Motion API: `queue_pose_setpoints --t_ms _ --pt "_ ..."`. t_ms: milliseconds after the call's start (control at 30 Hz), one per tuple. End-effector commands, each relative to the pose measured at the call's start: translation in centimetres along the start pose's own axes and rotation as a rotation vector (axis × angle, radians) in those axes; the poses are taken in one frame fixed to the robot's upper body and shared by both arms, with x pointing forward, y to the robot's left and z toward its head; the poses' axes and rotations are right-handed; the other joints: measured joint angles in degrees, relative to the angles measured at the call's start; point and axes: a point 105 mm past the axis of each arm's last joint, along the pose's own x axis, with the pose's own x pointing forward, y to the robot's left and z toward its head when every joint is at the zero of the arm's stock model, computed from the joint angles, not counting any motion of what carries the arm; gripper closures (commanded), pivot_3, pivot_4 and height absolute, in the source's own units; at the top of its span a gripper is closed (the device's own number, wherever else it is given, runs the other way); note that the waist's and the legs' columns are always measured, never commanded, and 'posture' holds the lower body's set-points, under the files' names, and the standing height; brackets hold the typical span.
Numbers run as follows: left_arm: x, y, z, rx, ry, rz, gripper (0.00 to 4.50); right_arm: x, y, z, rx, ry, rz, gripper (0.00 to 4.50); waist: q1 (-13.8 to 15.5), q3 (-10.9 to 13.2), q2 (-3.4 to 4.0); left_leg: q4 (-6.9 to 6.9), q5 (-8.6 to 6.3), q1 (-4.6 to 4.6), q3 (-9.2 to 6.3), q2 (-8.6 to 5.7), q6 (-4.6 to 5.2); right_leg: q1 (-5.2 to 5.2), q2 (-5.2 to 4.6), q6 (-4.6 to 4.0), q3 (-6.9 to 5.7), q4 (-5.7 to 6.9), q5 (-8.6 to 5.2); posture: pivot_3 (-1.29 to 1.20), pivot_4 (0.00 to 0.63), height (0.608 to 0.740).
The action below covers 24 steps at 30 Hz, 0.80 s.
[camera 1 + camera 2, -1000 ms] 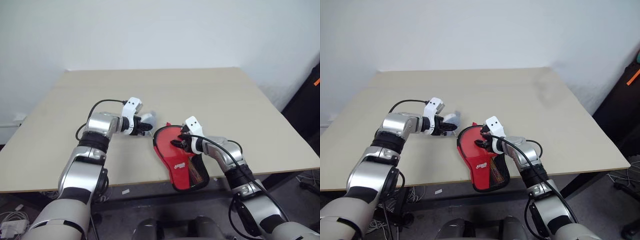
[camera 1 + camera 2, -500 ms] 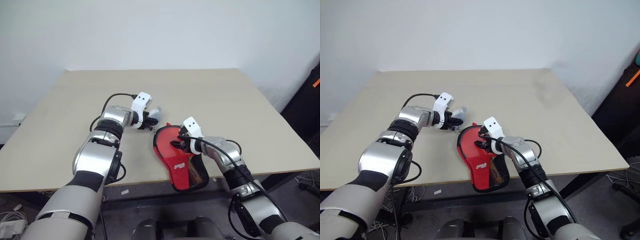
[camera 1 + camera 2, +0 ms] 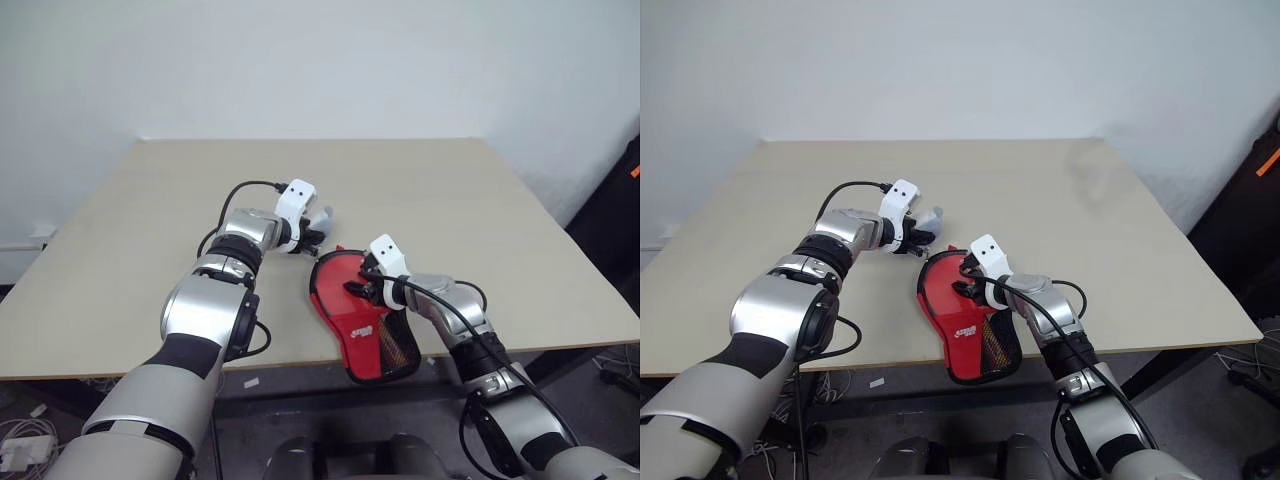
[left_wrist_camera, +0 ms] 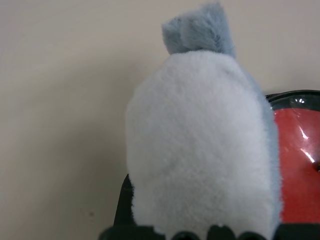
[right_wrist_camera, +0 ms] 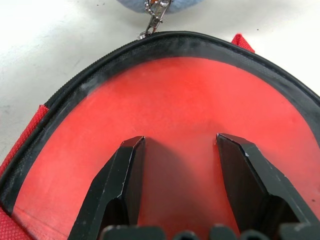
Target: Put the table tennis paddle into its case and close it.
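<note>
- Left eye view: at frame centre, the case (image 3: 362,325) lay on the tabletop (image 3: 420,190), overhanging its near edge.
- Left wrist view: the left gripper (image 4: 200,231) clamped a fluffy zip charm (image 4: 200,150); pull steadily along the zip.
- Right wrist view: the right gripper (image 5: 177,192), fingers (image 5: 125,185) parted, pressed the table tennis paddle (image 5: 175,115) inside; keep pinning.

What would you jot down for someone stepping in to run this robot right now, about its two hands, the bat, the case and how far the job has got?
Left gripper: shut on the fluffy charm, clipped by a small chain to the case's rim.
Right gripper: open, fingers resting on the red face of the bat inside the case.
Case: lies at the near edge of the table, its narrow end hanging over the edge.
Done: bat is in the case.
Left: the rim is apparently still open; pull the charm around to zip it shut.
</note>
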Motion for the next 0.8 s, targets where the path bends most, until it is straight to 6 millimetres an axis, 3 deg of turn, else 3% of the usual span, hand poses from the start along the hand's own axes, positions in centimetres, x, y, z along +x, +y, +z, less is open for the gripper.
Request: queue_pose_setpoints --t_ms 33,500,667,800 --pt "-1.1 -0.7 6.2 0.131 -0.190 0.028 3.89 0.2 -0.2 -5.0 0.079 0.176 -0.015 2.05 0.1 0.0 0.00 0.00 0.00 0.00 -0.01 -0.01 0.00 0.00 0.00 0.00 -0.01 0.00 0.00 0.00 0.000 0.740" --pt "1.6 -5.1 8.6 0.152 -0.337 0.059 3.89 0.1 -0.2 -4.8 0.045 0.171 -0.008 2.05 0.2 0.0 0.00 0.31 -0.05 -0.25 -0.50 -0.08 0.08 0.08 -0.03 0.01 -0.30 -0.02 0.01 0.00 0.000 0.740" --pt "2.6 -7.5 8.4 0.153 -0.346 -0.019 3.89 0.1 0.0 -4.8 0.040 0.171 -0.005 2.05 0.4 0.0 0.01 0.42 -0.08 -0.34 -0.56 -0.09 0.13 0.07 -0.03 0.01 -0.37 -0.02 0.01 0.00 0.000 0.740" --pt "3.4 -10.0 7.5 0.258 -0.327 -0.124 3.89 0.0 -0.1 -4.8 0.038 0.168 -0.009 2.05 0.7 0.0 0.06 0.73 -0.11 -0.73 -0.79 -0.07 0.18 -0.06 -0.04 0.01 -0.58 -0.01 0.02 0.00 0.000 0.740"
